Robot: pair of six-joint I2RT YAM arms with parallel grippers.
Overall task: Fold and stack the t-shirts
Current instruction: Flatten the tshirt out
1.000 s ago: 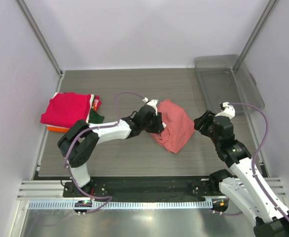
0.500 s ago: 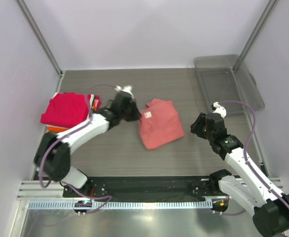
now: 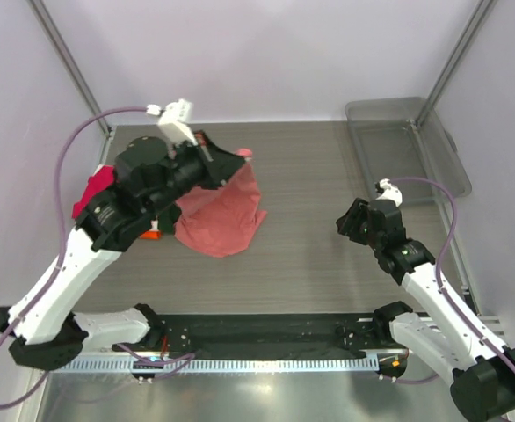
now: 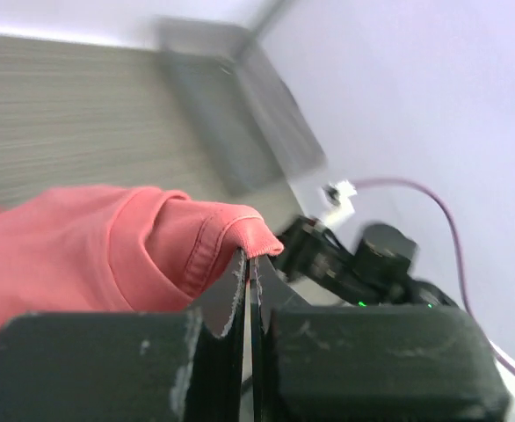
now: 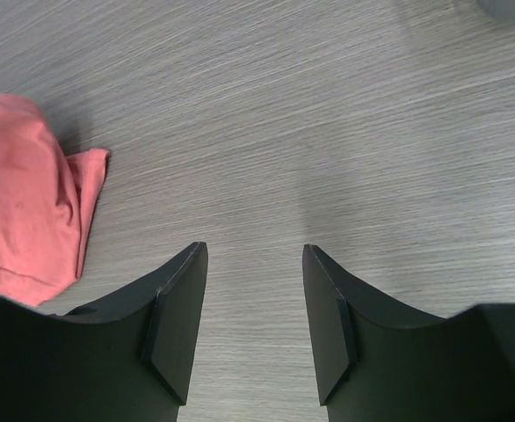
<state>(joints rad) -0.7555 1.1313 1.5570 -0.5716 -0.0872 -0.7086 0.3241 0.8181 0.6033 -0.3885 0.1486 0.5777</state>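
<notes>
Because the left gripper (image 4: pixel 249 264) has its jaws pressed together on a stitched, folded-over edge of the soft salmon-pink cotton t-shirt (image 3: pixel 222 211), the cloth peaks at the fingertips and drapes away beneath them in a loose sheet. I cannot tell whether its lowest fold touches the grey wood-grain table (image 5: pixel 372 132). Holding it raised by one edge looks meant to let the limp fabric drop clear, so it can be carried rather than dragged. On the far side of those jaws from the other arm lies the magenta-red folded shirt (image 3: pixel 92 189), with a sliver of orange cloth (image 3: pixel 153 234) showing beneath the arm. That pile is probably where this shirt is bound, though most of it is hidden behind the arm. The right gripper (image 5: pixel 253 264) hovers with its jaws spread and nothing between them, bare table below and only a corner of the pink shirt off to their left. It seems parked well apart to keep out of the way. A clear grey plastic bin (image 3: pixel 407 132) sits beyond the right jaws, uninvolved.
</notes>
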